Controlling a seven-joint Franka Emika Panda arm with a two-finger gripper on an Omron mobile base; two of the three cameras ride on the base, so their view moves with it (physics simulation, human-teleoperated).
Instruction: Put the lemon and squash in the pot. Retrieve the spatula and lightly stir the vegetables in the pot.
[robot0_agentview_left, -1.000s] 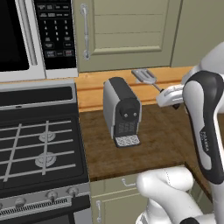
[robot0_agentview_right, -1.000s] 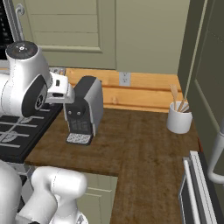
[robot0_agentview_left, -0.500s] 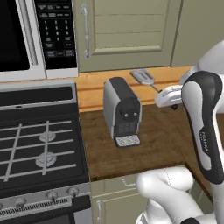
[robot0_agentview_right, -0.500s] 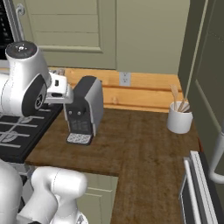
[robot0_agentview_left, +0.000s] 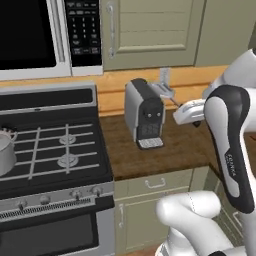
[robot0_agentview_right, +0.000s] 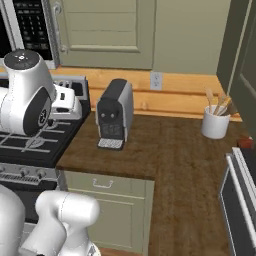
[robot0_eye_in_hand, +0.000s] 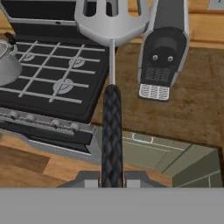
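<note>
My gripper (robot0_eye_in_hand: 112, 179) is shut on the dark handle of the spatula (robot0_eye_in_hand: 112, 127). Its flat grey head (robot0_eye_in_hand: 111, 22) points away from the hand, toward the back of the counter. In the left base view the spatula (robot0_agentview_left: 164, 91) hangs in the air in front of the coffee machine, with the gripper (robot0_agentview_left: 181, 109) at its right end. The shiny steel pot (robot0_agentview_left: 4, 150) stands on the stove's left side, cut off by the picture's edge. It also shows as the pot (robot0_eye_in_hand: 6, 61) at the left of the hand view. The lemon and squash are out of view.
A grey coffee machine (robot0_agentview_left: 145, 112) stands on the wooden counter (robot0_agentview_left: 165, 145) just right of the black stove (robot0_agentview_left: 55, 145). A microwave (robot0_agentview_left: 45, 35) hangs above the stove. A white utensil holder (robot0_agentview_right: 216, 122) stands at the counter's far right.
The whole picture has shifted right in both base views, so the base has driven left toward the stove. The pot has come into view. The gripper stays shut on the spatula.
</note>
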